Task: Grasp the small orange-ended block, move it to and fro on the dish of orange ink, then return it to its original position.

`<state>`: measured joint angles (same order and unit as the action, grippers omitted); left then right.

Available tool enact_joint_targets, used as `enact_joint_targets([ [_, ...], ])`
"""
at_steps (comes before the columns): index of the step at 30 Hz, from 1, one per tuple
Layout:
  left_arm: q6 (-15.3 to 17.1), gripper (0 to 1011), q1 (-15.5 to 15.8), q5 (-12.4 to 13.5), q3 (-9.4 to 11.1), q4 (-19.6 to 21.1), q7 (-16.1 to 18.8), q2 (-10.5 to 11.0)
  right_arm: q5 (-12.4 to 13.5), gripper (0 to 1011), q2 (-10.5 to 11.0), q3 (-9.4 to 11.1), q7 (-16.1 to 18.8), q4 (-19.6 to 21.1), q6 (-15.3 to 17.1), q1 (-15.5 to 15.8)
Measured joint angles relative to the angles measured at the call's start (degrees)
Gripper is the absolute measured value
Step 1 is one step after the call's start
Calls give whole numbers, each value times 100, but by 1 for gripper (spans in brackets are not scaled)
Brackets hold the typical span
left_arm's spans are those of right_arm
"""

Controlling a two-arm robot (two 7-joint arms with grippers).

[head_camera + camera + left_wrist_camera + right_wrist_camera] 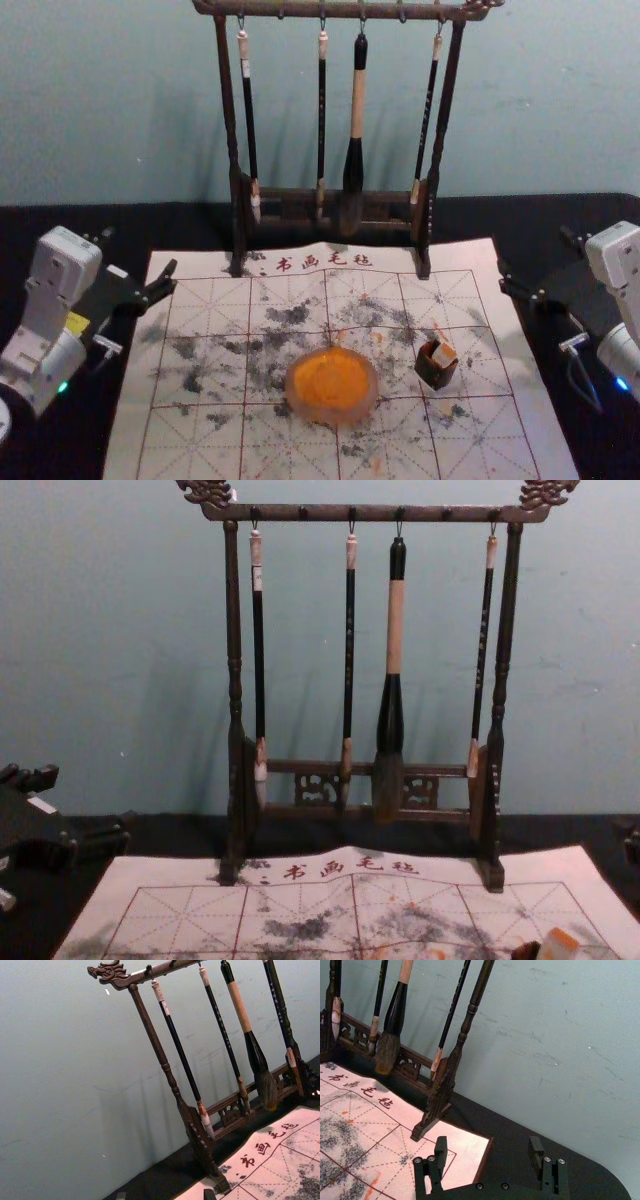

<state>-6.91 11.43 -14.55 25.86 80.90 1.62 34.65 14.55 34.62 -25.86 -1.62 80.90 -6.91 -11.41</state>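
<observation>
On the mat in the head view, the small orange-ended block (443,353) leans in a small dark square holder (436,376). To its left lies the round dish (296,402) with orange ink (334,384). The block (559,943) shows at the chest view's bottom edge. My left gripper (140,252) is off the mat's left side, open and empty; its tips edge into the left wrist view (165,1195). Off the right side, my right gripper (534,252) also stands open, away from the block, with nothing between its fingers (536,1152) in the right wrist view.
A dark wooden rack (335,9) with several hanging brushes (357,120) stands at the mat's back edge, before a pale wall. The gridded calligraphy mat (215,440) bears black and orange stains and lies on a black table (150,225).
</observation>
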Motion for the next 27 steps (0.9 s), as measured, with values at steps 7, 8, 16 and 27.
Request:
enact_joint_targets([
  [7,0,1002,0,0,0,0,0,0,0,1000,3,0,0,0,0,-2],
  [8,0,1001,0,0,0,0,0,0,0,1000,3,0,0,0,-1,-2],
  [16,0,1001,0,0,0,0,0,0,-1,1000,3,0,0,0,-1,-3],
  [27,0,1001,0,0,0,0,0,0,-1,1000,3,0,0,0,0,-2],
])
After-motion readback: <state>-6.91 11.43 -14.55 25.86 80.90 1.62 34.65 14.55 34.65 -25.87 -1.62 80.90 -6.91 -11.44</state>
